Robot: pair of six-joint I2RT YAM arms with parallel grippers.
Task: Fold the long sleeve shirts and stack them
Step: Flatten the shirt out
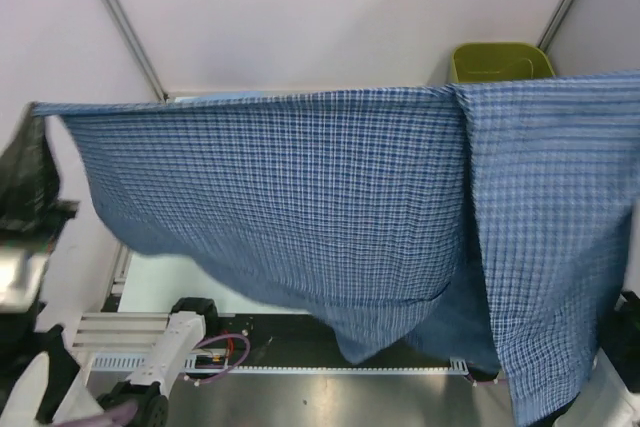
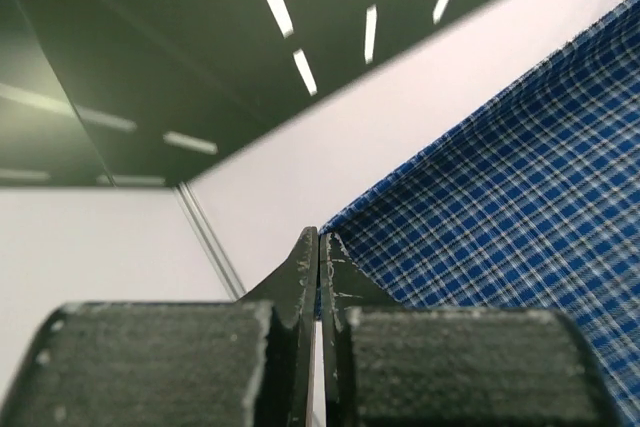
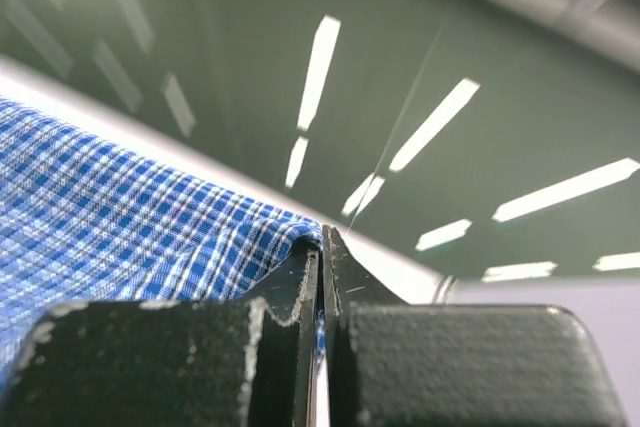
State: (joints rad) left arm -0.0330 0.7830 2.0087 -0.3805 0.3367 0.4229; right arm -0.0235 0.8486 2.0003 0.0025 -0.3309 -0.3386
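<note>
Hanging stretched wide in mid-air: checked shirt (image 1: pixel 300 197), hem drooping over the table (image 1: pixel 170 282) | left gripper (image 2: pixel 320 252) pinching one top corner | right gripper (image 3: pixel 321 247) pinching the other, seemingly by a thin fold | risk: shallow pinch slips under tension, cloth drops crumpled

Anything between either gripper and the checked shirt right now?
Nothing visible: left gripper and right gripper are each shut on an edge of the checked shirt, which hangs spread above the table.
</note>
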